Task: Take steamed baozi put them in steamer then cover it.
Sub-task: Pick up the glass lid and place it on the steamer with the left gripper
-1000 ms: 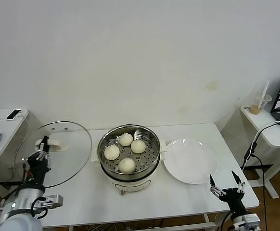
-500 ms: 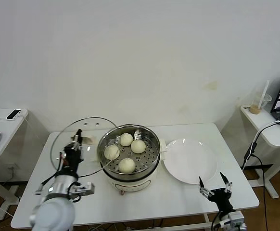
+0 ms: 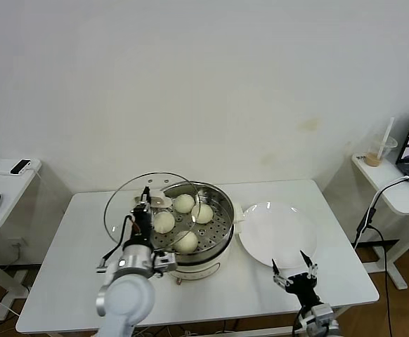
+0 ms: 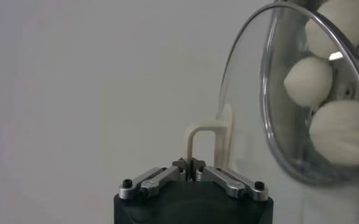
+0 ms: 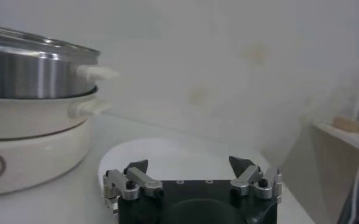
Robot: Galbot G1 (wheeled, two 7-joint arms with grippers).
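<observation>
- My left end effector [image 3: 145,203] is clamped on the cream bar handle of the glass lid [image 3: 164,210], and I carry the lid tilted on edge rather than flat, so its far rim overlaps the near-left side of the steamer [image 3: 190,228] while the handle side hangs out over the desk [image 3: 78,253].
- I judge the tilt to be a matter of clearance: held this way the rim can pass over the steel wall before I level the lid and lower it.
- All four buns [image 3: 184,203] sit on the perforated tray inside the steamer, so only the covering is left, and the lid is not yet seated.
- My right end effector [image 3: 294,276] is moving left, low at the front of the desk, fingers apart and holding nothing, just in front of the white plate [image 3: 278,235], where it stays clear of the lid's path.
- The left wrist view shows what the head view cannot: my left end effector [image 4: 190,165] pinching the thin handle loop, and three buns seen through the lid [image 4: 277,109].
- The right wrist view shows my right end effector [image 5: 191,173] spread wide, with the steamer [image 5: 33,103] side-on, steel tier over cream base, and the plate [image 5: 185,152] flat between us.
- Only the head view shows how far the lid overlaps the steamer's mouth.
</observation>
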